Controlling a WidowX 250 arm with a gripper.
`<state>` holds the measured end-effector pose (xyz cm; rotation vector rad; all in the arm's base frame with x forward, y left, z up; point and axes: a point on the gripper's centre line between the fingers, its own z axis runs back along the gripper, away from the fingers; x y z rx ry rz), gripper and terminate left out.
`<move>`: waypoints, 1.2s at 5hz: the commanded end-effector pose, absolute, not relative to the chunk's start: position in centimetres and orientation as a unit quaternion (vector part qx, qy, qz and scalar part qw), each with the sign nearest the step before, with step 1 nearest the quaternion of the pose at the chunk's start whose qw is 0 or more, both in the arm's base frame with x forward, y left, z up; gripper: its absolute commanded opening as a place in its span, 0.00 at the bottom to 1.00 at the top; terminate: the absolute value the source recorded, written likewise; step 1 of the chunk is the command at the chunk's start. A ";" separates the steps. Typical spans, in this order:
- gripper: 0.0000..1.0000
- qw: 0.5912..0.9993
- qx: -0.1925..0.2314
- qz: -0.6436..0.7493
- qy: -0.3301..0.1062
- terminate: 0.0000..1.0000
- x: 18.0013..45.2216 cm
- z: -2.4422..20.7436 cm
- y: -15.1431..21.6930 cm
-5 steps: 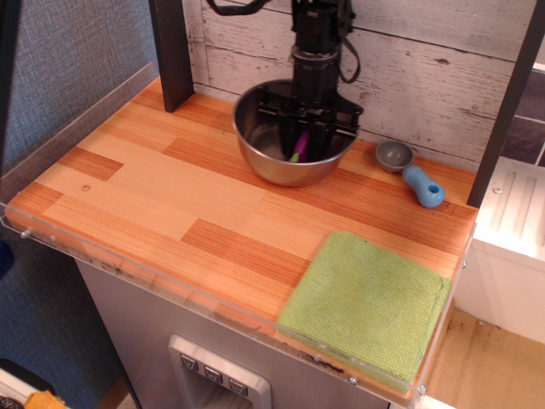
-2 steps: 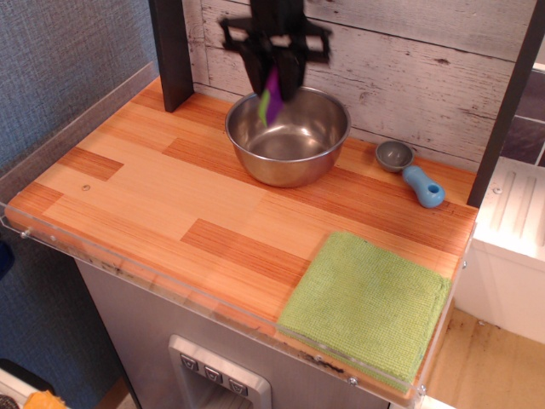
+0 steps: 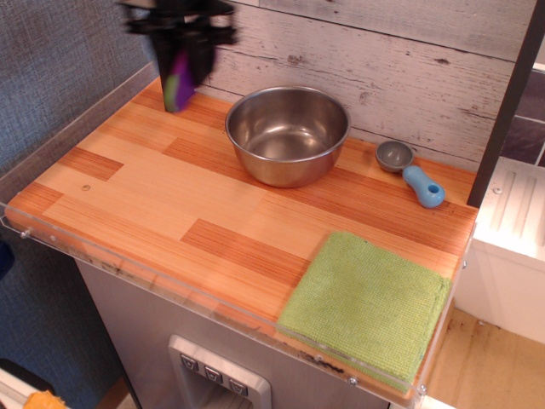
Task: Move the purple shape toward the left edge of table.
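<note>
Jaws of blurred gripper (image 3: pixel 180 61) clamped narrow on purple shape (image 3: pixel 177 89), hanging above far-left corner of worktop (image 3: pixel 153 196), left of steel bowl (image 3: pixel 288 132); held high, probably for clearance before lowering nearer left edge.

The gripper (image 3: pixel 180 83) hangs above the rear left corner of the table (image 3: pixel 128 196), pointing straight down, its dark body smeared by blur. Its jaws stand close together, clamped on the purple shape (image 3: pixel 181 70), held upright between them. The arm above is cut off by the top edge.
</note>
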<state>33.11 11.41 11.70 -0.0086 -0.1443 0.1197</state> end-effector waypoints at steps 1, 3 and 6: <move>0.00 0.996 0.030 0.055 -0.057 0.00 29.8 11.0 16.5; 0.00 0.995 0.050 0.063 -0.054 0.00 29.7 7.0 17.5; 0.00 0.997 0.057 0.048 -0.032 0.00 30.2 4.1 18.6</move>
